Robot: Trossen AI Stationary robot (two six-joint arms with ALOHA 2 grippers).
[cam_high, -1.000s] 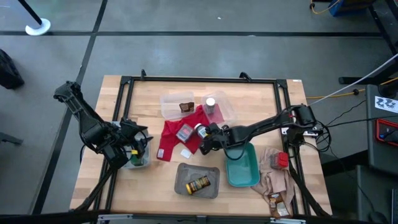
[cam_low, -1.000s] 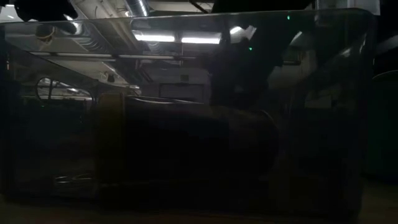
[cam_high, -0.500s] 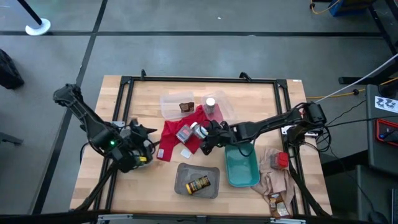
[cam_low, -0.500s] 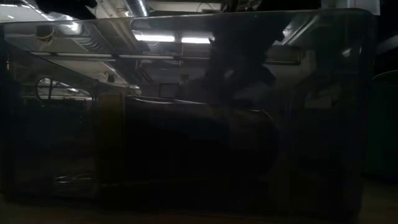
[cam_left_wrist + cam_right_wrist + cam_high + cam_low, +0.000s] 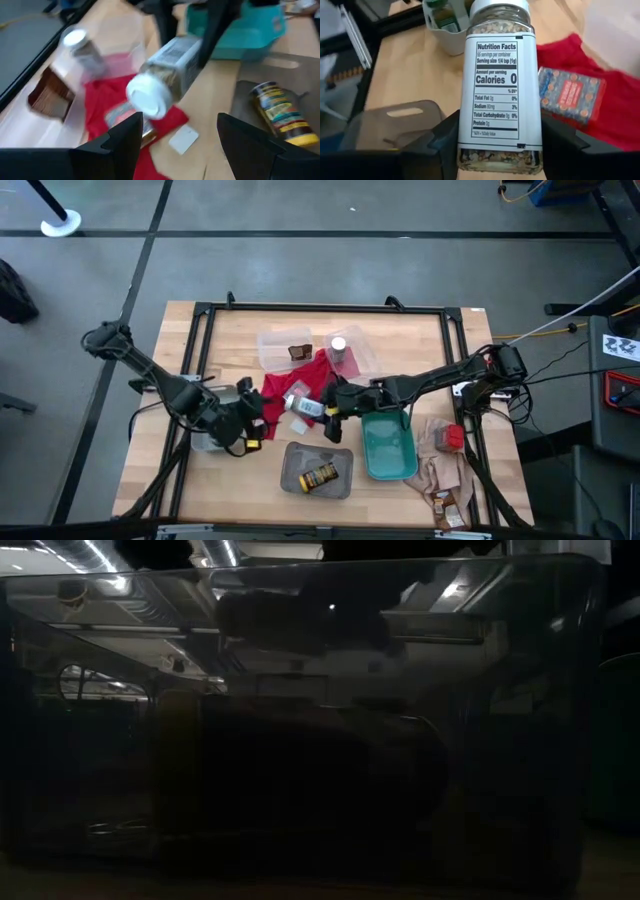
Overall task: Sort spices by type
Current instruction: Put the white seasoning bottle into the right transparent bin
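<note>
Right gripper (image 5: 328, 411) has its fingers clamped on a white-capped bottle (image 5: 303, 406), held sideways over the red cloth (image 5: 275, 392) mid-table, cap aimed at the left gripper (image 5: 252, 414), which sits just beside it with fingers spread wide and nothing in them. Looks to me like a handover or a carry to whichever tray takes this kind: another white-capped bottle (image 5: 338, 349) stands in the clear tray (image 5: 268, 352) at the back, a yellow-labelled jar (image 5: 319, 476) lies in the grey tray (image 5: 296, 451), and a red tin (image 5: 571, 95) waits on the cloth. Next move probably needs the open fingers squared around the cap end before the right one lets go.
</note>
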